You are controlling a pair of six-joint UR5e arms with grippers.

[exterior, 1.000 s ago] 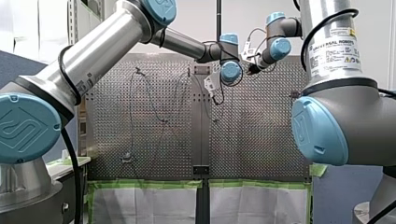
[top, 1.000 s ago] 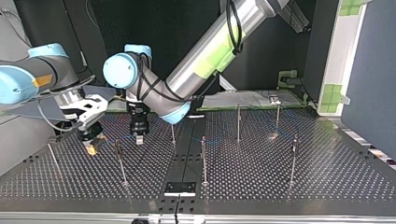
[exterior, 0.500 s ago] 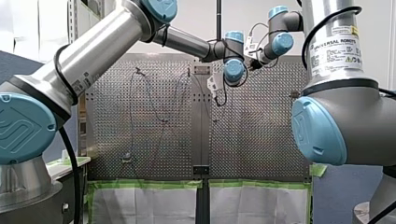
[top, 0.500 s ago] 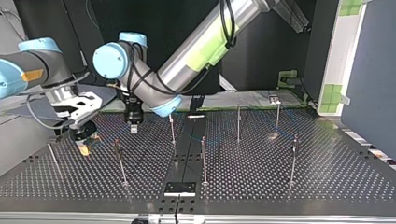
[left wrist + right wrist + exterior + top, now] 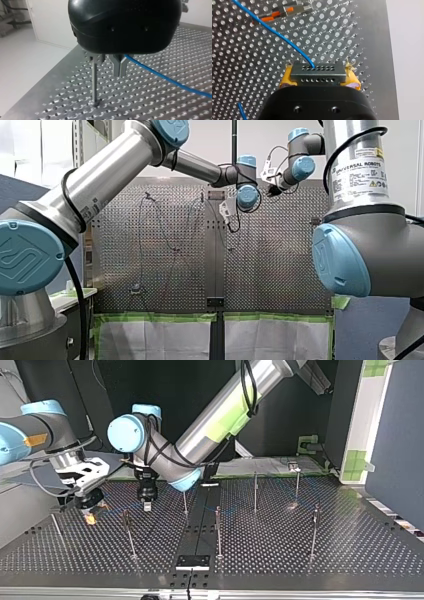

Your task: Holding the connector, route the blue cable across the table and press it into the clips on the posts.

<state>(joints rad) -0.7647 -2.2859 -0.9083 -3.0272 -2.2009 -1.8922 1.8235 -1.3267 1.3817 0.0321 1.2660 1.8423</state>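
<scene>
In the right wrist view my right gripper (image 5: pixel 317 77), with yellow pads, is shut on the grey connector (image 5: pixel 317 73). The blue cable (image 5: pixel 277 32) leaves the connector and runs ahead over the perforated table. In the top view this gripper (image 5: pixel 91 516) hangs low at the left. My left gripper (image 5: pixel 119 68) is shut with its metal fingers together, and the blue cable (image 5: pixel 162 77) comes out beside them. A thin post (image 5: pixel 93 82) stands just beside these fingers. In the top view my left gripper (image 5: pixel 147 505) is left of the middle, between two posts (image 5: pixel 129 532) (image 5: pixel 185 502).
Several more thin posts (image 5: pixel 218 530) (image 5: pixel 255 491) (image 5: pixel 314 530) stand across the table. A clip with orange levers (image 5: pixel 282 12) lies ahead of my right gripper. A black plate (image 5: pixel 192 561) sits at the table's near edge in the top view.
In the top view my left gripper swung left half a second ago and has come back right. My right gripper shifted a little left with the connector.
</scene>
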